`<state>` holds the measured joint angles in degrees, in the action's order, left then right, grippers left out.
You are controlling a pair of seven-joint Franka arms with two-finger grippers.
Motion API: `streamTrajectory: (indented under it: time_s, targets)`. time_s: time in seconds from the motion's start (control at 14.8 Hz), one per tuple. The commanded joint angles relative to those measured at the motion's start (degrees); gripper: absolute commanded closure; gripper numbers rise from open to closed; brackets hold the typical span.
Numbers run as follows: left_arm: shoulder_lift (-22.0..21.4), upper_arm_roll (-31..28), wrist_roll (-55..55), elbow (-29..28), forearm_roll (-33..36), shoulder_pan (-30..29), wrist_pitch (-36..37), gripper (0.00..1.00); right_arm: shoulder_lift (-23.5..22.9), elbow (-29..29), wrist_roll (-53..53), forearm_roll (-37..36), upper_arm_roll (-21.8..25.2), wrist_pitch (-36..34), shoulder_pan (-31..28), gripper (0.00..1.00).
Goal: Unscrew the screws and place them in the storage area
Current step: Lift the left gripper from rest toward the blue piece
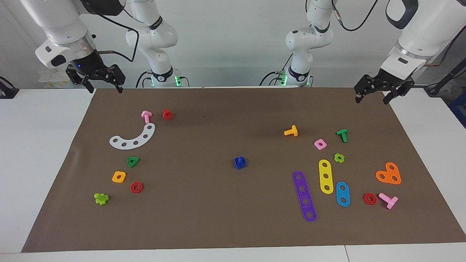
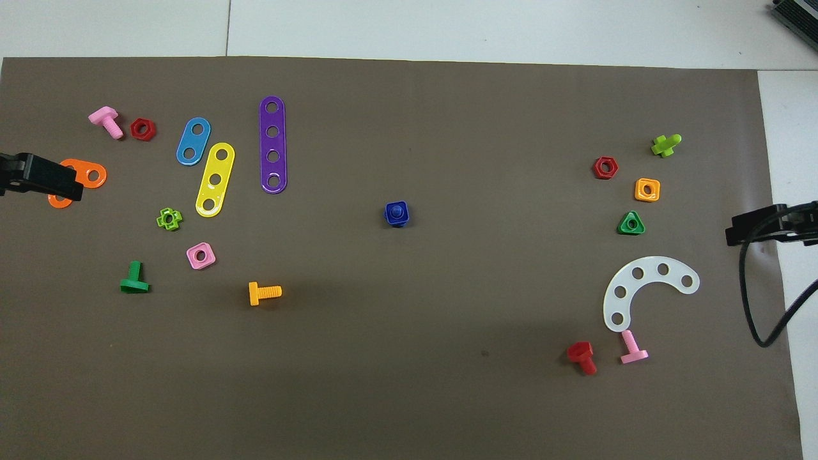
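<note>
Small dark blue plastic bolt (image 1: pixel 239 162) stands stem-up in its nut mid-worktop, about midway between raised right gripper (image 1: pixel 103 86) and left gripper (image 1: pixel 371 96); both jaws wide.

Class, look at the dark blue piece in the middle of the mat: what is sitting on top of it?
A dark blue bolt sits in the blue square nut. Its stem is hidden inside the nut.

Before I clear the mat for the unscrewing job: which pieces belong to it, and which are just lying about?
In the job:
- blue bolt, sitting in a blue nut mid-mat
- storage patch among the white curved strip and green triangle nut

Lying about:
- purple strip, yellow strip
- orange heart plate
- yellow bolt
</note>
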<state>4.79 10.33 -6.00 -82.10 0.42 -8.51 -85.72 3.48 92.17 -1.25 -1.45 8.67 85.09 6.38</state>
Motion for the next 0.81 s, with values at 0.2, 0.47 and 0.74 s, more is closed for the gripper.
streamTrajectory:
  time_s: [0.2,0.47,0.74]
  targets:
    - [-1.18,0.05,0.90,-1.04,0.46,0.16,0.12,0.00,1.44,1.34,0.72,0.66,-0.32,-0.36,-0.32,0.00]
    - [-1.36,0.84,10.45,-3.32,0.55,4.62,-2.77,0.00,1.44,1.34,0.72,0.66,-0.32,-0.36,-0.32,0.00]
    - [0.13,0.92,20.05,-4.56,-1.55,9.99,-6.99,0.04,1.44,1.34,0.72,0.66,-0.32,-0.36,-0.32,0.00]
